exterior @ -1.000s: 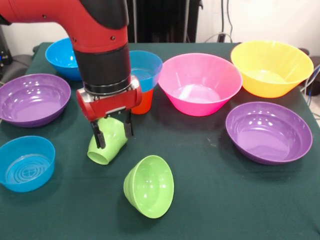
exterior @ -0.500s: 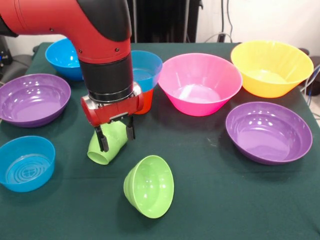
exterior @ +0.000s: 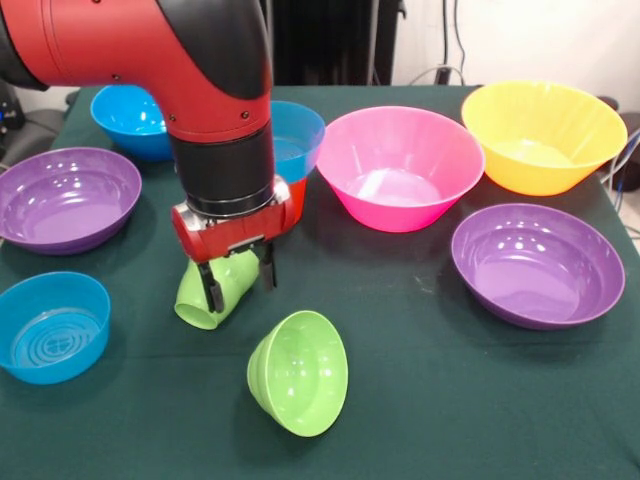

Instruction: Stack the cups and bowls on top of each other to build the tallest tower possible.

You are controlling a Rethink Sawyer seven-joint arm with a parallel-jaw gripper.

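Jaws hover over the tipped green cup (exterior: pixel 212 290), mouth pointing lower-left.

- lime green cup (exterior: pixel 208 295) lay tipped on its side, mouth toward the camera.
- small lime green bowl (exterior: pixel 298 372) rested tilted just beside it.
- pink bowl (exterior: pixel 400 167), yellow-orange bowl (exterior: pixel 543 135) and two purple bowls (exterior: pixel 68 198) (exterior: pixel 537 263) sat upright.
- blue bowl (exterior: pixel 298 135) sat on an orange cup (exterior: pixel 296 200).
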